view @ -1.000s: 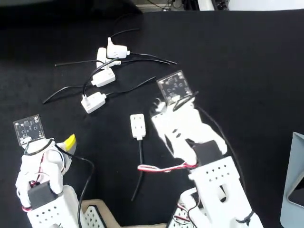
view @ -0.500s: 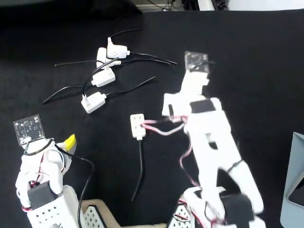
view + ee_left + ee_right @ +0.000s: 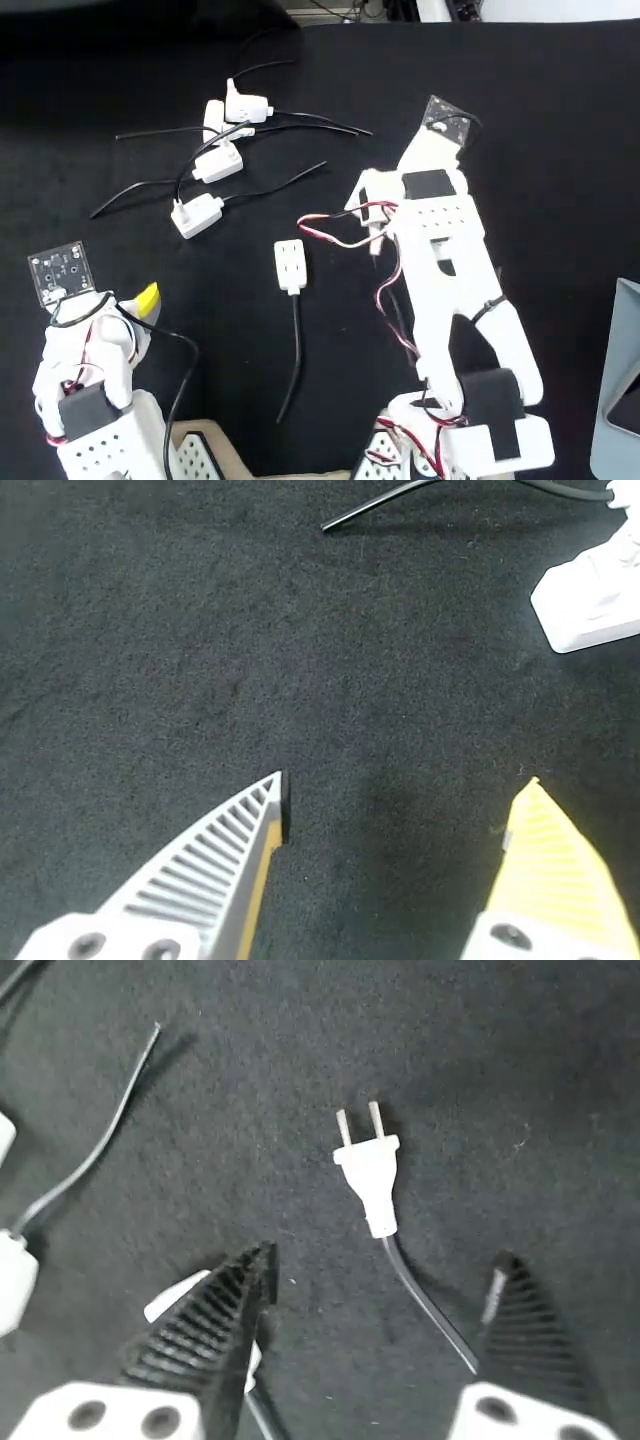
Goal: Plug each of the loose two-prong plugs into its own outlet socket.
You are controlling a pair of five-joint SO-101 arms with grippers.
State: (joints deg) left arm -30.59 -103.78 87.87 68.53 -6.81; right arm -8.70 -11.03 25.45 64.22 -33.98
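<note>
A white two-prong plug point(image 3: 367, 1165) with a black cord lies flat on the black cloth, prongs pointing away from my right gripper point(image 3: 385, 1257). That gripper hovers over it, open, its black fingers either side of the cord. The right arm point(image 3: 440, 240) stretches out past the white outlet strip point(image 3: 290, 265), which lies mid-table with its cord trailing to the near edge. My left gripper point(image 3: 404, 782) is open above bare cloth at the near left, its yellow finger point(image 3: 147, 297) showing in the high view. Several white plugs point(image 3: 218, 162) with black cords lie in a cluster at the far left.
One white plug body point(image 3: 590, 605) and a cord end point(image 3: 380, 505) lie beyond my left gripper. A white block point(image 3: 190, 1295) peeks from behind one right finger. A grey-blue container point(image 3: 620, 380) stands at the right edge.
The right arm has swung to the right from mid-table, lowered its gripper and now stretches out to the right of the outlet strip. The left arm, the strip and the plug cluster have not moved.
</note>
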